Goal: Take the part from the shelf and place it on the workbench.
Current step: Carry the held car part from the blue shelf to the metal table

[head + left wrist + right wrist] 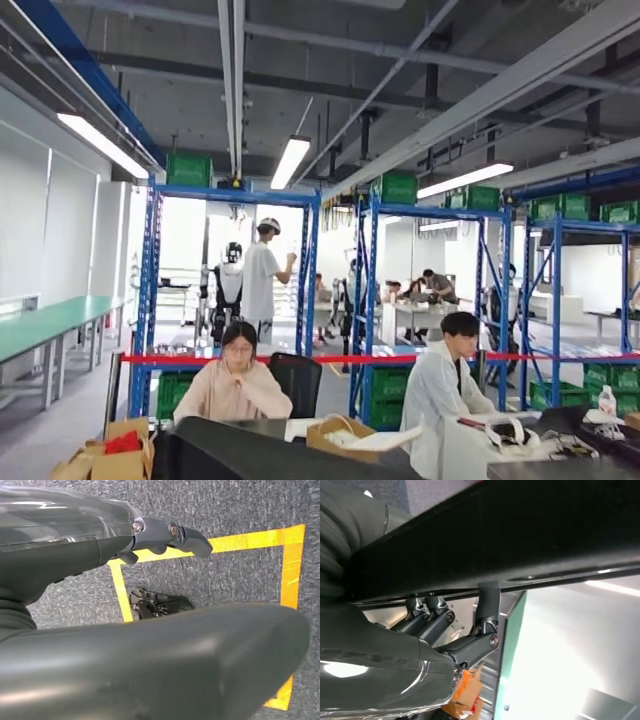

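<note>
Beneath the right hand (444, 635), fingers curl against a long black part (501, 535), apparently gripping; left hand (162, 535) fingers apart; green crates (189, 168) top blue shelving (226, 270), contents unseen.

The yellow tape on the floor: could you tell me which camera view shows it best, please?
The left wrist view shows it best: the yellow tape runs as a rectangle on the grey carpet, beyond the left hand. The head view faces shelves and seated people, with no such tape visible. The right wrist view shows the right hand against a dark object.
</note>
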Controlling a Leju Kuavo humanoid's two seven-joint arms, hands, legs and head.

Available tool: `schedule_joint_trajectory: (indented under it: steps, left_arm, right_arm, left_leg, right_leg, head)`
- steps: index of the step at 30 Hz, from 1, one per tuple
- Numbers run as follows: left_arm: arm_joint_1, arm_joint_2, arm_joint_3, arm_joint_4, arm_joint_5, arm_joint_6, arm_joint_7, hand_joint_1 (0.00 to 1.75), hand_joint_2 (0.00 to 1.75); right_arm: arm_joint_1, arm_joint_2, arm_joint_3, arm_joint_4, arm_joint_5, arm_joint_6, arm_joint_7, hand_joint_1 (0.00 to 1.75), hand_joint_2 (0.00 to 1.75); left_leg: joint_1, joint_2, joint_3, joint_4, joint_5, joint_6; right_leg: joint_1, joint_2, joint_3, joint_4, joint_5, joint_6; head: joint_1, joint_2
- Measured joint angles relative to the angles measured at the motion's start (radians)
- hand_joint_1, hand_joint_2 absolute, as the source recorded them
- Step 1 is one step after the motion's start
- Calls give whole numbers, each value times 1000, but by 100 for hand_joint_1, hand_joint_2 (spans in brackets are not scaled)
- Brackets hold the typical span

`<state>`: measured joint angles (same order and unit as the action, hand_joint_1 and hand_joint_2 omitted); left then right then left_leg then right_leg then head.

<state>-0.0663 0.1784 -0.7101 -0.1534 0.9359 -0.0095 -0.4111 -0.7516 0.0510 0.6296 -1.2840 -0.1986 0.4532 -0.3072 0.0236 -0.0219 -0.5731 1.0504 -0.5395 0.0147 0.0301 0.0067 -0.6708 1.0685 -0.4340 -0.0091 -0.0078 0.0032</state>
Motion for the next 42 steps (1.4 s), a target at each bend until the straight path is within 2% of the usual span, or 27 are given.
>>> schedule_joint_trajectory:
  steps: [3,5,7,8,9,10,11,13,14,15,18,20,21,23,24,25,26,28,29,30,33,35,37,39,40,41,42]
  left_arm:
    - [1,-1,-4,0,5,0,-1,0,175]
    - [0,-1,-7,0,6,0,-1,0,175]
    - [0,-1,-7,0,8,0,-2,0,175]
    - [1,-1,-8,0,8,1,-2,0,175]
    - [3,0,-8,0,9,1,-2,0,175]
    - [5,0,-9,0,9,1,-2,0,175]
    - [6,0,-10,0,9,1,-2,0,175]
    - [5,0,-11,0,9,1,-2,0,175]
    - [3,-1,-11,0,9,1,-2,0,175]
    - [1,-1,-12,0,9,1,-2,0,175]
    - [1,-1,-12,0,9,1,-2,0,175]
    - [2,0,-12,0,9,0,-3,0,175]
    - [2,1,-12,0,9,0,-3,0,175]
    - [1,2,-12,0,10,0,-3,0,175]
    - [2,2,-13,0,11,0,-3,0,175]
    - [3,2,-13,0,11,0,-3,0,175]
    - [3,2,-13,0,12,0,-3,0,175]
    - [2,1,-15,0,14,0,-4,0,175]
    - [0,-1,-16,0,15,0,-4,0,175]
    - [-1,-3,-18,0,16,-1,-4,0,175]
    - [-1,-5,-22,0,17,-1,-5,0,175]
    - [-2,-7,-24,0,18,-2,-7,0,175]
    - [-5,-6,-24,0,23,-2,-8,0,175]
    - [-2,-4,-24,0,27,-2,-7,0,175]
    - [0,-3,-24,0,28,-1,-6,0,175]
    - [2,-3,-24,0,28,-1,-4,0,175]
    - [3,-3,-25,0,29,-1,-2,0,175]
  right_arm:
    - [-1,1,-1,-4,0,-2,0,175,175]
    - [0,1,-1,-8,0,-3,-1,175,175]
    - [3,2,0,-8,0,-3,-1,175,175]
    - [6,2,0,-8,0,-2,-1,175,175]
    - [8,2,1,-7,0,-2,-1,175,175]
    - [10,2,1,-7,0,-2,-1,175,175]
    - [10,2,1,-7,0,-2,-1,175,175]
    - [7,3,1,-7,0,-3,-1,175,175]
    - [5,4,1,-8,0,-2,-1,175,175]
    - [4,4,1,-8,0,-2,-1,175,175]
    - [2,5,0,-10,0,-3,0,175,175]
    - [0,5,0,-11,0,-3,0,175,175]
    - [0,5,0,-11,0,-3,-1,175,175]
    - [4,5,0,-10,0,-3,0,175,175]
    - [7,4,0,-10,0,-3,0,175,175]
    - [9,4,0,-10,0,-3,0,175,175]
    - [8,4,0,-10,0,-3,0,175,175]
    - [4,4,0,-10,-1,-3,0,175,175]
    - [1,4,0,-10,-1,-2,0,175,175]
    - [-2,5,0,-10,-1,-2,0,175,175]
    - [-7,8,0,-11,-1,-1,1,175,175]
    - [-13,11,0,-12,-1,0,1,175,175]
    - [-16,13,1,-13,-1,0,1,175,175]
    - [-12,14,2,-12,-1,0,2,175,175]
    - [-10,14,2,-12,-1,0,2,175,175]
    - [-9,14,2,-12,-1,0,2,175,175]
    - [-9,14,2,-12,-1,0,3,175,175]
  left_leg:
    - [0,1,10,-16,-6,-13]
    - [-3,5,-9,31,-29,-18]
    - [-3,7,-85,157,-66,-23]
    - [-2,7,-128,216,-74,-27]
    - [-1,8,-159,246,-66,-31]
    - [1,9,-169,233,-35,-36]
    - [4,11,-161,185,12,-41]
    - [8,16,-120,74,86,-48]
    - [7,18,-106,41,95,-45]
    - [5,18,-98,28,89,-38]
    - [2,16,-89,20,69,-13]
    - [4,14,-77,17,61,-2]
    - [3,13,-72,16,56,2]
    - [0,12,-59,15,44,7]
    - [-2,12,-51,15,37,8]
    - [-4,11,-40,15,29,9]
    - [-5,9,-26,15,19,9]
    - [-4,6,3,11,1,6]
    - [-2,5,14,6,-5,4]
    - [1,4,20,0,-9,-1]
    - [4,7,37,-14,-8,-13]
    - [2,11,30,19,-20,-16]
    - [3,12,-32,124,-56,-22]
    - [7,12,-108,221,-83,-34]
    - [11,12,-129,230,-74,-41]
    - [15,13,-133,203,-42,-48]
    - [20,13,-122,147,9,-57]
  right_leg:
    - [-2,-2,26,-43,-14,-12]
    - [-8,-5,56,-79,-21,-17]
    - [-11,-7,74,-85,-31,-19]
    - [-11,-7,82,-85,-38,-20]
    - [-12,-6,91,-84,-47,-19]
    - [-14,-6,102,-83,-57,-17]
    - [-16,-5,115,-80,-68,-13]
    - [-19,-5,136,-68,-97,0]
    - [-19,-5,140,-61,-107,6]
    - [-18,-4,140,-56,-115,12]
    - [-19,-4,144,-52,-127,25]
    - [-22,-4,118,1,-148,34]
    - [-23,-4,83,63,-166,38]
    - [-24,-4,-16,207,-202,40]
    - [-24,-4,-56,251,-203,37]
    - [-22,-4,-77,257,-183,33]
    - [-19,-3,-77,219,-142,26]
    - [-5,-3,-40,83,-41,9]
    - [2,-2,-22,29,-11,-1]
    - [7,-1,-10,-7,3,-10]
    - [10,-2,20,-56,0,-29]
    - [4,-5,51,-82,0,-36]
    - [0,-7,71,-93,-8,-38]
    - [-3,-6,83,-92,-22,-32]
    - [-5,-5,90,-90,-30,-28]
    - [-9,-4,98,-87,-40,-23]
    - [-13,-3,108,-82,-51,-17]
  head:
    - [-1,0]
    - [-1,0]
    - [-1,0]
    - [-1,0]
    - [-1,0]
    - [-1,0]
    - [-1,0]
    - [-1,-1]
    - [-1,-1]
    - [-2,-1]
    - [-4,-1]
    - [-3,-1]
    - [-4,-1]
    - [-4,-1]
    - [-4,-1]
    - [-4,-1]
    - [-4,-1]
    - [-3,-1]
    - [-3,-1]
    - [-3,-1]
    - [-4,-1]
    - [-3,-1]
    - [-2,-1]
    - [-2,-1]
    - [-2,-1]
    - [-2,-1]
    - [-2,-1]
